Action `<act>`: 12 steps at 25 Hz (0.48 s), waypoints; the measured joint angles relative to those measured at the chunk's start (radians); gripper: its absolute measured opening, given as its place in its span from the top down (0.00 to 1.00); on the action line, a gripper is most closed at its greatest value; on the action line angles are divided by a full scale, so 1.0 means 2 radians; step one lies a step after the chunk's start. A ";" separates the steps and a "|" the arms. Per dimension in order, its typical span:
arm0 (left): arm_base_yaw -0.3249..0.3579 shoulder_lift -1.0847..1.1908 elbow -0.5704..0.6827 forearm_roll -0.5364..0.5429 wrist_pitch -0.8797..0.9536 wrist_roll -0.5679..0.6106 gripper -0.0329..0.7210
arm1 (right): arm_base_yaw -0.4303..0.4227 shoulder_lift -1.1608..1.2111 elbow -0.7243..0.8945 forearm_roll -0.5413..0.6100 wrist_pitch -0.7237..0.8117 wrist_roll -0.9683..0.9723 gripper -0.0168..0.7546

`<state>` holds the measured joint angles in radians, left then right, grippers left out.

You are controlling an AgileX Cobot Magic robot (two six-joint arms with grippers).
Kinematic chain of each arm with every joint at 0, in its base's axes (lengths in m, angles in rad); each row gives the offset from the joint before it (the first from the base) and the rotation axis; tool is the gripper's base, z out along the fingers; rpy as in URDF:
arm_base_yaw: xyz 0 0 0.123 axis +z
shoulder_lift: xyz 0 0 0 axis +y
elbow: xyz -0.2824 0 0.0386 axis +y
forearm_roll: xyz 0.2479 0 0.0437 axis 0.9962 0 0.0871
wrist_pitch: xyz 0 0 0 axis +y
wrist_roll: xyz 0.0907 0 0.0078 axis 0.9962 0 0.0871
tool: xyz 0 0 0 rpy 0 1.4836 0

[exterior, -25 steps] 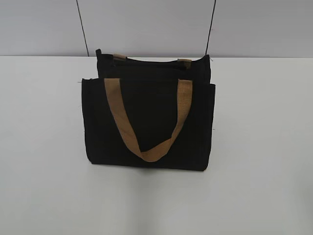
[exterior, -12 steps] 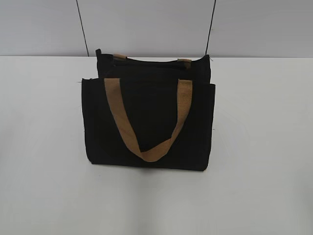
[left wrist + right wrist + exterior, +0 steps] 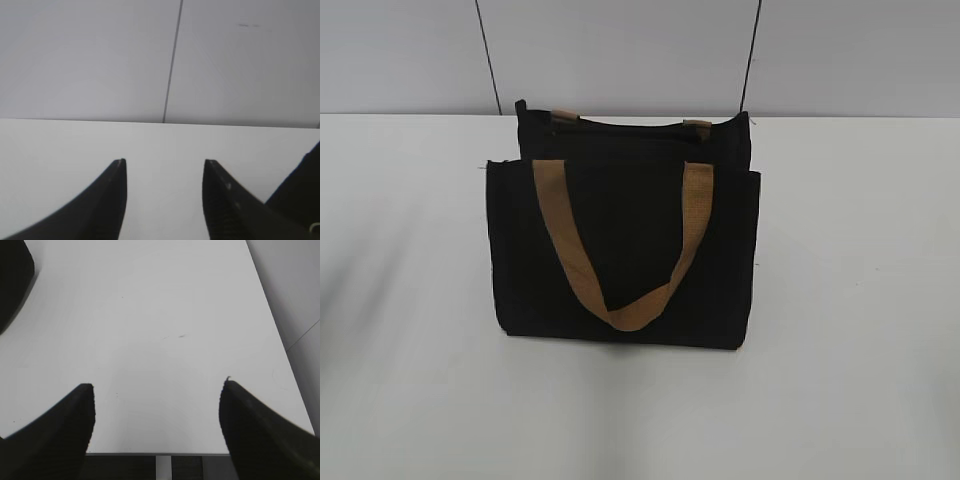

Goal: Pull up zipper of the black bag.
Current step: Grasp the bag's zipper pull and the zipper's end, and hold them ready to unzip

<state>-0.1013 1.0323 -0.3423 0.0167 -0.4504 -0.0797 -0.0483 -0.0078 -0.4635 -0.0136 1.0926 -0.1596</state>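
Note:
The black bag (image 3: 625, 250) stands upright in the middle of the white table, with a tan handle (image 3: 620, 250) hanging down its front panel. The zipper (image 3: 630, 128) is a dark line along the top edge; its pull tab is too small to make out. Neither gripper shows in the exterior view. My left gripper (image 3: 164, 162) is open and empty above the table, with a corner of the bag (image 3: 300, 200) to its right. My right gripper (image 3: 157, 384) is open and empty, with the bag's edge (image 3: 12, 280) at the far upper left.
The white table (image 3: 860, 300) extends around the bag on all sides. A grey panelled wall (image 3: 620, 50) stands behind it. The table's edge (image 3: 160, 454) lies just beneath my right gripper.
The bag has not moved. A faint shadow has spread over the table at the left of the exterior view.

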 joint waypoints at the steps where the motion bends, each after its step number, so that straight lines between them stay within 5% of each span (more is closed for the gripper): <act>1: -0.005 0.027 0.000 0.020 -0.033 -0.018 0.47 | 0.000 0.000 0.000 0.000 0.000 0.000 0.22; 6: -0.003 0.156 -0.019 0.183 -0.115 -0.131 0.47 | 0.000 0.000 0.000 0.000 0.000 0.000 0.22; 12: 0.054 0.239 -0.073 0.429 -0.171 -0.214 0.55 | 0.000 0.000 0.000 0.000 0.000 0.000 0.22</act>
<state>0.0069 1.5100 -0.4882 0.8741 -0.7931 -0.5068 -0.0491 -0.0078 -0.4635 -0.0136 1.0926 -0.1596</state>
